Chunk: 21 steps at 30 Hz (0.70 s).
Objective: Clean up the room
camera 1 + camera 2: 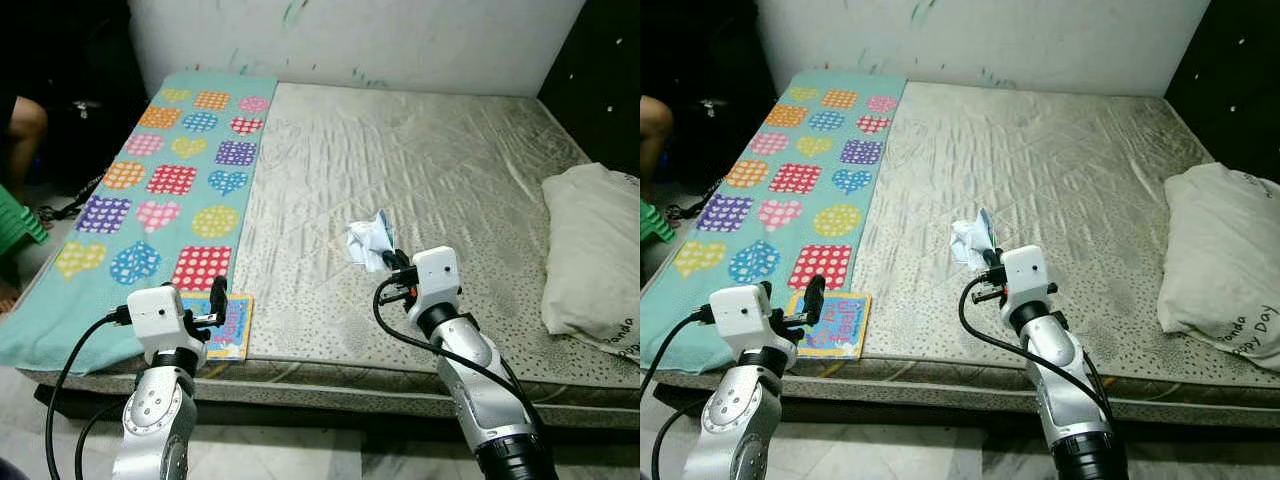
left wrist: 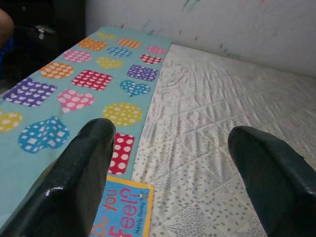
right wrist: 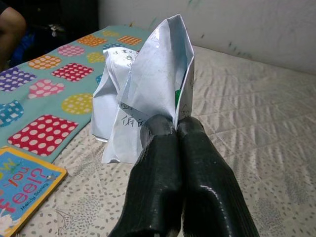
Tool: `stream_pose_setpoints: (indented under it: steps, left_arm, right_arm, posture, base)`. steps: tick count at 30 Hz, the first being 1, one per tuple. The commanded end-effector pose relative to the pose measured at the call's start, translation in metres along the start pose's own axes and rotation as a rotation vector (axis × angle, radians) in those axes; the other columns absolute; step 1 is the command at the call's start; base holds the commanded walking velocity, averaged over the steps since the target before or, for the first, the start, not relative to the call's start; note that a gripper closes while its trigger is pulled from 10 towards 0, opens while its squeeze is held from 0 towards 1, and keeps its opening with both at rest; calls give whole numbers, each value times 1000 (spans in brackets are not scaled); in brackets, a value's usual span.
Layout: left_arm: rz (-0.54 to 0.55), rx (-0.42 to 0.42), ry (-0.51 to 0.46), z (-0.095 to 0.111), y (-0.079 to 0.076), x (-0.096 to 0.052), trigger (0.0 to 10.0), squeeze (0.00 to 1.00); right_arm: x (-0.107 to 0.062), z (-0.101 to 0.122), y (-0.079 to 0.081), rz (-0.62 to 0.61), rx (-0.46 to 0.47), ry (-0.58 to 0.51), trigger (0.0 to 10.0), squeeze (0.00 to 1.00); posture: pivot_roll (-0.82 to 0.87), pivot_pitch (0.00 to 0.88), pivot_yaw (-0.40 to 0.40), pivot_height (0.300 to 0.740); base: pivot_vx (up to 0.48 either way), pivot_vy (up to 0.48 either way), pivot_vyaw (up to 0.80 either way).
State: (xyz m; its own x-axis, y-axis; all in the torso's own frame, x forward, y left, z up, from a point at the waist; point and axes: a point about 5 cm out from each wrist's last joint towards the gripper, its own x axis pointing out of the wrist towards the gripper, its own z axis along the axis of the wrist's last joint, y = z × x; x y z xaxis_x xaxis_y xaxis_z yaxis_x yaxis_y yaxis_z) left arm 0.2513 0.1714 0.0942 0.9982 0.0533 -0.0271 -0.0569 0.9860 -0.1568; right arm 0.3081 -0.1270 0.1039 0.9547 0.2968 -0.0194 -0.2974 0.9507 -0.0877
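While your right gripper [image 3: 173,129] hangs over the bare grey quilted mattress [image 1: 470,170], its two black fingers [image 3: 158,182] are pressed together on the lower edge of a crumpled white sheet of paper with handwriting on it [image 3: 148,84]. You can see the paper standing up above the fingertips, lifted off the mattress surface near the front middle of the bed. Your left gripper [image 2: 173,163] sits at the front left corner of the bed with its fingers [image 2: 74,182] spread wide apart and nothing between them. Just beneath and ahead of it lies a small children's board book with a yellow border and blue cover [image 1: 228,326], flat on the mattress edge and partly on the teal play mat printed with dotted hearts, squares and circles [image 1: 170,170]. That mat runs along the left side of the bed up to the white scuffed wall [image 1: 360,40]. You have a plump off-white pillow with printed lettering [image 1: 592,255] at the right edge of the mattress, well apart from both grippers. At the far left you can make out part of a person's limb [image 1: 24,122] in the dark beside the bed.
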Motion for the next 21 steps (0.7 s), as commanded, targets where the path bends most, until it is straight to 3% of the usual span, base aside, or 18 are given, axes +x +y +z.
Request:
stream_pose_setpoints:
  steps: [1,7,11,15,21]
  left_arm:
    - [-8,0,-8,1,-1,-1,10000,0]
    - [-8,-1,-8,1,0,-1,10000,0]
    - [-4,2,-8,4,1,-4,10000,0]
    - [-1,2,-1,5,6,-12,10000,0]
    - [14,11,19,1,10,-20,10000,0]
  right_arm:
    - [1,3,-2,-6,-2,-10,10000,0]
    - [0,7,-3,-15,14,-34,10000,0]
    - [-14,10,-5,-26,16,-66,10000,0]
    - [-31,1,-10,-27,10,-28,10000,0]
    - [-37,-1,-18,-55,11,-14,10000,0]
  posture:
    - [-87,80,-35,740]
    - [-90,80,-34,740]
    - [-90,81,-31,740]
    - [-96,84,-28,740]
    - [-97,87,-25,740]
  base:
    - [300,0,0]
    - [315,0,0]
    - [310,0,0]
    - [281,0,0]
    - [271,0,0]
